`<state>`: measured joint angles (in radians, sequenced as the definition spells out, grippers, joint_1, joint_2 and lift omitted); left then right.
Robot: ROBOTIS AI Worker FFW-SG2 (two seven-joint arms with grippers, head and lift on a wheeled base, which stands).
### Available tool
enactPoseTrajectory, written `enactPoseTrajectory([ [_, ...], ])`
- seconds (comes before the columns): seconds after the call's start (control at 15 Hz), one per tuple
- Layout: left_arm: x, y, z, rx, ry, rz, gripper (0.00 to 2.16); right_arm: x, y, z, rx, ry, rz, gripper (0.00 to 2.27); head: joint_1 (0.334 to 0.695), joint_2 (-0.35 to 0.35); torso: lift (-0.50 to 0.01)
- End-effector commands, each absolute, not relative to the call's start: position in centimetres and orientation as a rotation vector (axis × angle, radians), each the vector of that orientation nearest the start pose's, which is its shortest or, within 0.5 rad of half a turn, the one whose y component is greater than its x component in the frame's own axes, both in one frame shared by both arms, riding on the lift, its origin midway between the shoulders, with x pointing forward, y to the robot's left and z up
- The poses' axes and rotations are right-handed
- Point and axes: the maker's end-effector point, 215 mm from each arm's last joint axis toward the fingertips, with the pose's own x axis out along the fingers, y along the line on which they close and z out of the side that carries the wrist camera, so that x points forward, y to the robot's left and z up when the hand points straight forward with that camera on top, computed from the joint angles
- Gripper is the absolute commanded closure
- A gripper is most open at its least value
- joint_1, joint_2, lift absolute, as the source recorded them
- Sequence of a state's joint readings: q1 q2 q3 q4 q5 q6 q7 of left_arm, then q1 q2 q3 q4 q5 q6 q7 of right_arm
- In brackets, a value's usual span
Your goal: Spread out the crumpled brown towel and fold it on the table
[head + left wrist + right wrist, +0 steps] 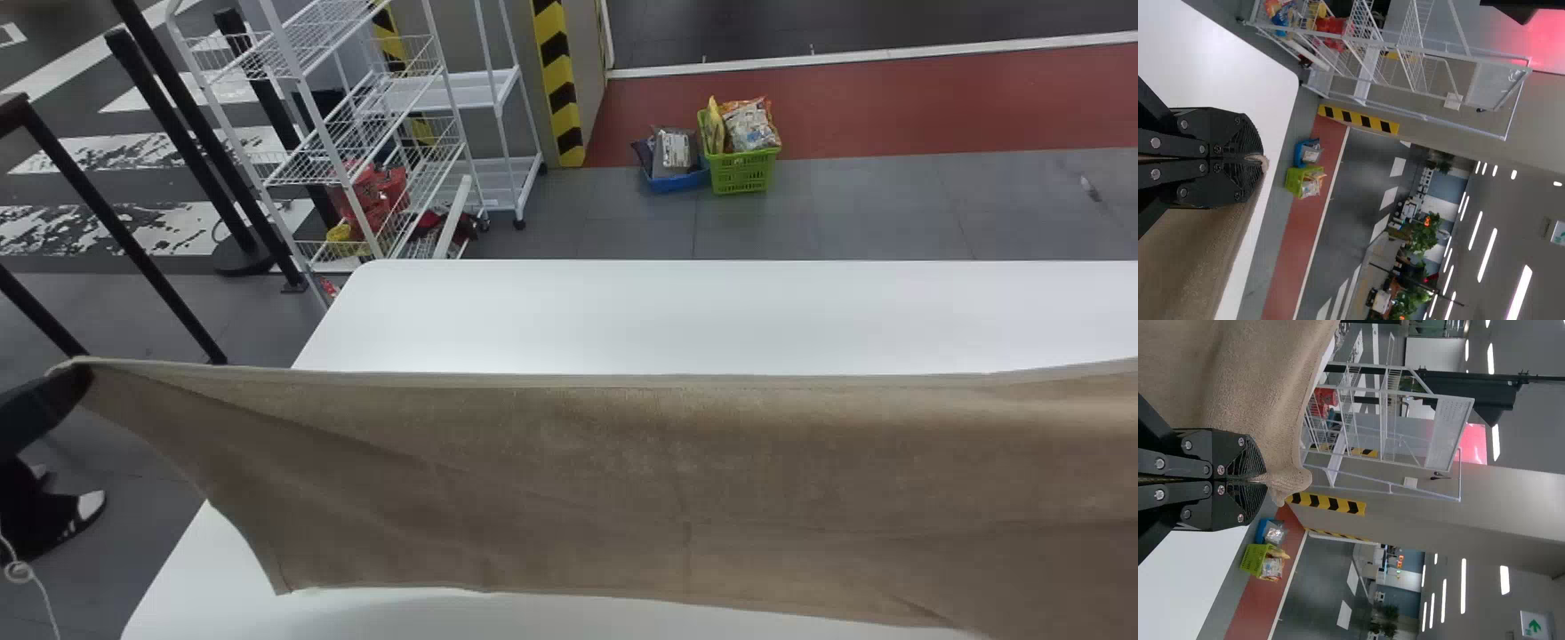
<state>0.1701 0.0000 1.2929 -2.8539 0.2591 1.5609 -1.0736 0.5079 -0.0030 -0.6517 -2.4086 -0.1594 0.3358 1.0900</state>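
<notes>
Table rim (711, 265) beyond outstretched towel (622, 462)

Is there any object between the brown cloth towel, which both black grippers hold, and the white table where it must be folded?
Nothing visible stands between the brown towel and the white table below it. The towel hides part of the tabletop, so I cannot tell what may lie there.
</notes>
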Motion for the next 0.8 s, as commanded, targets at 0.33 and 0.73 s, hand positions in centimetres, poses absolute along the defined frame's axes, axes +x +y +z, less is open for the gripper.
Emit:
enactPoseTrajectory([
  [0.33, 25.9, 43.4, -13.3, -0.253, 0.186, -0.028, 1.56, 30.2, -35.6, -18.5, -0.087, 0.113, 0.52, 1.85, 0.695, 0.208, -0.127],
  [0.73, 32.4, 38.8, -19.1, -0.236, 0.362, -0.098, 1.56, 35.8, -38.3, -26.7, -0.054, 0.238, 0.406, 1.85, 0.695, 0.051, -0.127],
])
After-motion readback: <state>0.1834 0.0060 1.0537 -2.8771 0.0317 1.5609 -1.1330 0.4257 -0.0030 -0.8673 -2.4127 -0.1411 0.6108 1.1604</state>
